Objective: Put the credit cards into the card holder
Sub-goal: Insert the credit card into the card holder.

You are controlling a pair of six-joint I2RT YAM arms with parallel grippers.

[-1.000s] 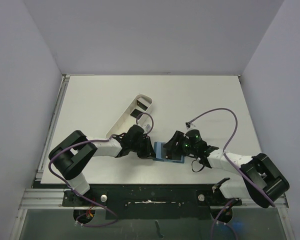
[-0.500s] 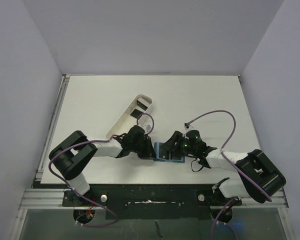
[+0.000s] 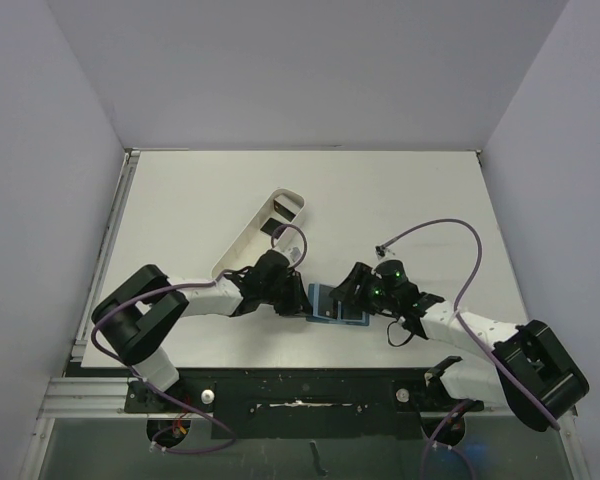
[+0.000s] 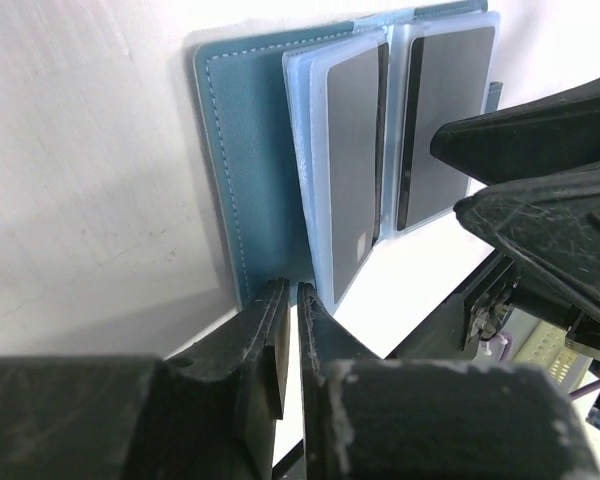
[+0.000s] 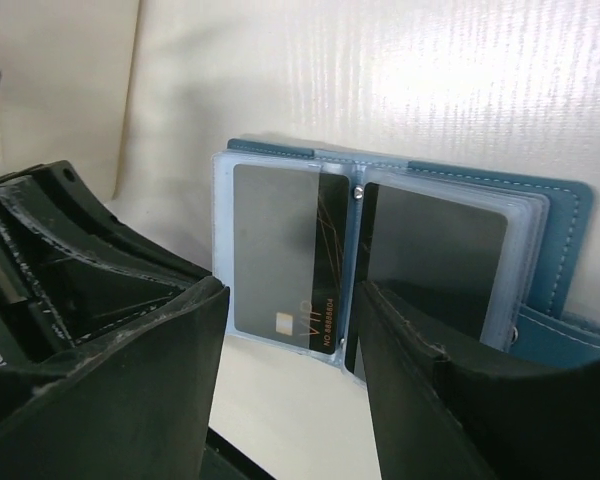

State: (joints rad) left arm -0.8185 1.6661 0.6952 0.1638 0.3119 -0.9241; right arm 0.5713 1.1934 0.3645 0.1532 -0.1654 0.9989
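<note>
Lying open on the surface [image 3: 200, 200], the card holder [image 3: 337, 305] has stayed put, 2 credit cards [image 5: 285, 255] in its clear pockets. The left gripper [image 4: 288, 292] pinches its cover with jaws nearly together. The right gripper [image 3: 352, 290] has jaws spread; its arm swung right.

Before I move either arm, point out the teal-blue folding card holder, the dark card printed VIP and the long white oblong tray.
teal-blue folding card holder [image 4: 235, 170], left wrist view, bare cover
dark card printed VIP [image 5: 280, 250], right wrist view, card middle
long white oblong tray [image 3: 241, 243], top view, bare white part
</note>
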